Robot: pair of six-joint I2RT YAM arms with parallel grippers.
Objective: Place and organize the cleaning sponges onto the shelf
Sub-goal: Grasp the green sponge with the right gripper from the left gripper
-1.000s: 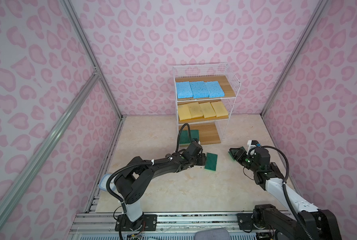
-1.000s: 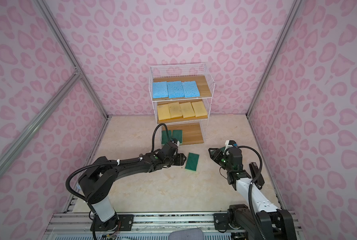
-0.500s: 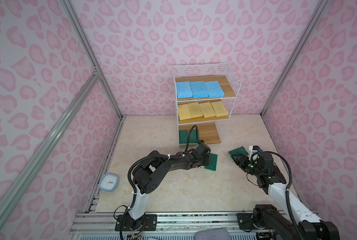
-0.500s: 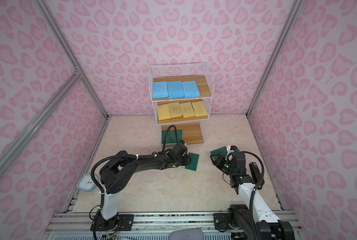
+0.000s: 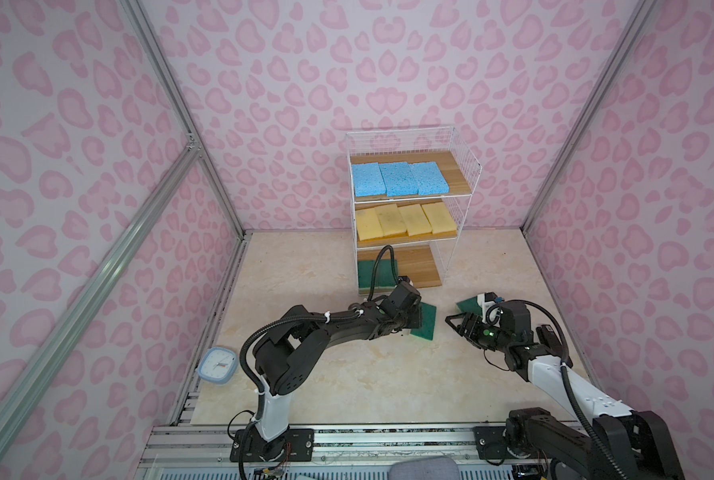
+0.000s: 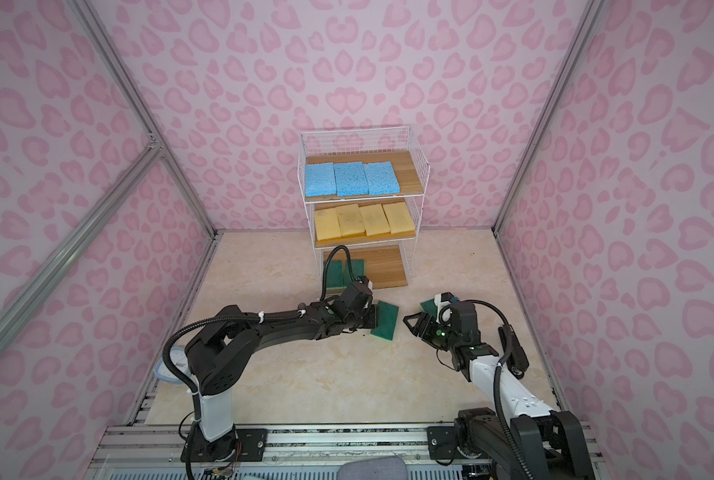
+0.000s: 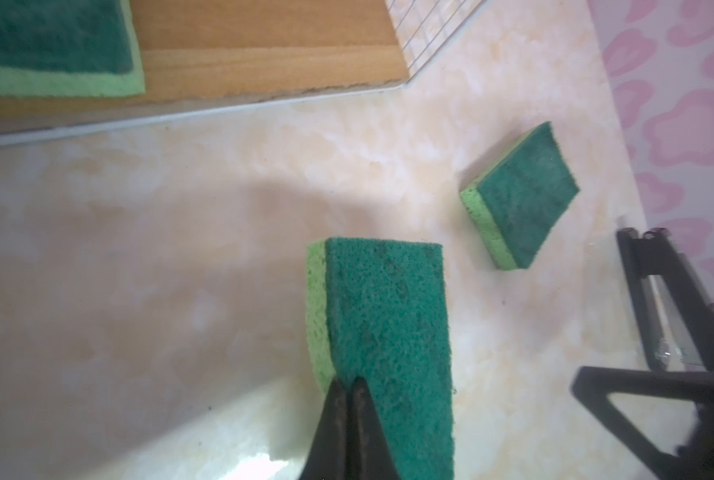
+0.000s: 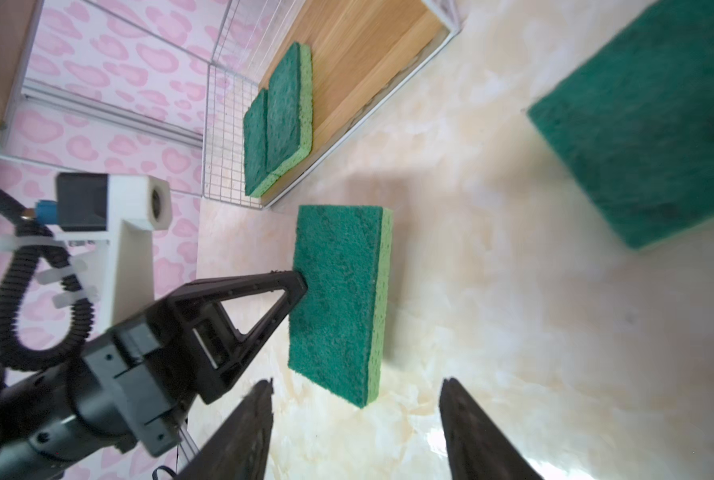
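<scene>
Here, left tool (image 7: 348, 381) — closed — touches green sponge (image 7: 388, 307).

The left arm (image 5: 347, 328) and right arm (image 5: 513, 320) are built of black housings, each with a white lower link (image 5: 274, 411). Black ribbed cables (image 5: 243, 353) are tied on with white zip ties (image 5: 327, 318). The left gripper (image 8: 302, 286) is formed of black open triangular fingers (image 8: 243, 284), with a white camera mount (image 8: 126, 216); a green light (image 5: 487, 332) is seen on the right arm.
</scene>
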